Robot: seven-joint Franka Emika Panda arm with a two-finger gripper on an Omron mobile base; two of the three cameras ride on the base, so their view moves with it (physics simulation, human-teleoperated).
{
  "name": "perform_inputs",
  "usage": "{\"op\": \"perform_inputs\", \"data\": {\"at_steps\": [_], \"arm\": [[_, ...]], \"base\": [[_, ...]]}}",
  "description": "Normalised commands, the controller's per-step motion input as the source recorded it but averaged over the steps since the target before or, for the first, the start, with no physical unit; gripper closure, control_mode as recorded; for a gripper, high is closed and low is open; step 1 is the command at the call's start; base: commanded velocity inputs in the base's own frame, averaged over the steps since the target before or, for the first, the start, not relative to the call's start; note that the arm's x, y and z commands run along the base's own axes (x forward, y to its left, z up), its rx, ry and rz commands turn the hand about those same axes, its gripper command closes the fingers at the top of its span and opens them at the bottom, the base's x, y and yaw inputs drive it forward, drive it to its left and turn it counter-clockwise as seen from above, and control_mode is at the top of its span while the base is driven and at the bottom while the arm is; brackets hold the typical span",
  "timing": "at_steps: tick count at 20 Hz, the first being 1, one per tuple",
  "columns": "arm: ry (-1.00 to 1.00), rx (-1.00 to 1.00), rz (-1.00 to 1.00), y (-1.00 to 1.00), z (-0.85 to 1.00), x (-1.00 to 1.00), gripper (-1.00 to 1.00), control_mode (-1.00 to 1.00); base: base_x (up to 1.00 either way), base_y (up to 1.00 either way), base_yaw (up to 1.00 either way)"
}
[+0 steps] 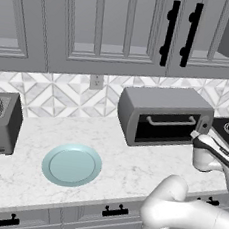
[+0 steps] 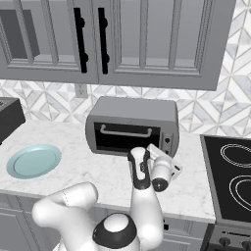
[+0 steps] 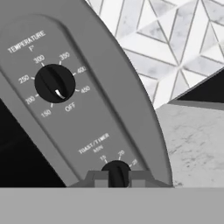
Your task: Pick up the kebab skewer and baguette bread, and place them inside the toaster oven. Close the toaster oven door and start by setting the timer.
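My claw is pinched almost shut on the timer knob of the toaster oven, which sits on the marble bench against the tiled wall, between the pale blue plate and the black cooktop. The toaster oven door stands closed, its silver bar handle across the dark glass; what lies behind the glass I cannot make out. In the hand view the two fingertips flank the small dark knob under the "toast/timer" scale, with the temperature dial higher on the same panel. I judge the knob rigid, small and smooth, so it could slip under a loose pinch; the hold belongs squarely across its sides, turning about its own axis. The oven itself looks light enough to shift if I push rather than twist.
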Motion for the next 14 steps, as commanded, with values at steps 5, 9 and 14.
{"op": "perform_inputs", "data": {"at_steps": [5, 9, 14], "arm": [[0.04, 0.15, -0.01, 0.0, 0.18, 0.0, 1.0, -1.0], [0.02, 0.18, -0.01, 0.0, 0.21, 0.0, 1.0, -1.0], [0.02, 0.18, -0.01, 0.0, 0.23, 0.0, 1.0, -1.0]], "base": [[0.0, 0.0, 0.0], [0.0, 0.0, 0.0], [0.0, 0.0, 0.0]]}}
